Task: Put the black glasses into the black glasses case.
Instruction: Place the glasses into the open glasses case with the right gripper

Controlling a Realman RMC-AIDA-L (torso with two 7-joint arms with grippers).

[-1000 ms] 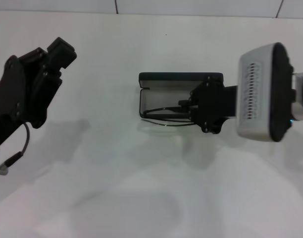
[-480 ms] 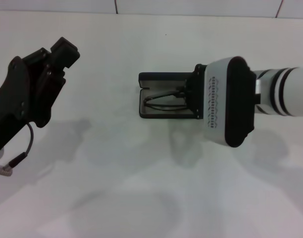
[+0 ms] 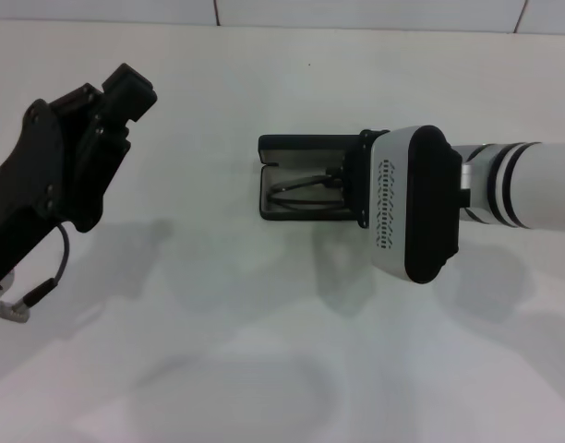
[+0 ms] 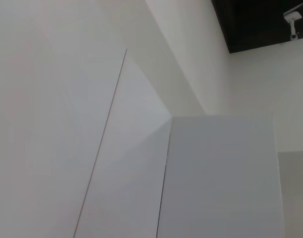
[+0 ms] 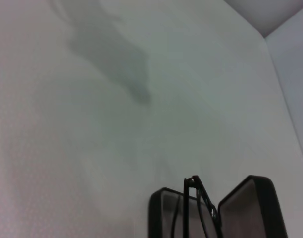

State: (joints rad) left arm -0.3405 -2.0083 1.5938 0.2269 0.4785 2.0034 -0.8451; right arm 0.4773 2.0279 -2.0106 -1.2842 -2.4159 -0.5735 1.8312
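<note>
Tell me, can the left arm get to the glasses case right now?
Probably not easily. The left gripper is raised far off to the left of the black glasses case, across bare table, and the right gripper already covers the case's right end, over the black glasses.

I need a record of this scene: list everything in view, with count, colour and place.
black glasses case: one, black with a light lining, open on the table, right of centre.
black glasses: one pair, thin black frame, inside the open case's tray; one part sticks up in the right wrist view.
table: one, white, beneath everything.
wall: white panels, filling the left wrist view.
cable: one, dark, hanging from the left arm.
right gripper: one, black, at the case's right end over the glasses.
left gripper: one, black, raised at far left, away from the case.
</note>
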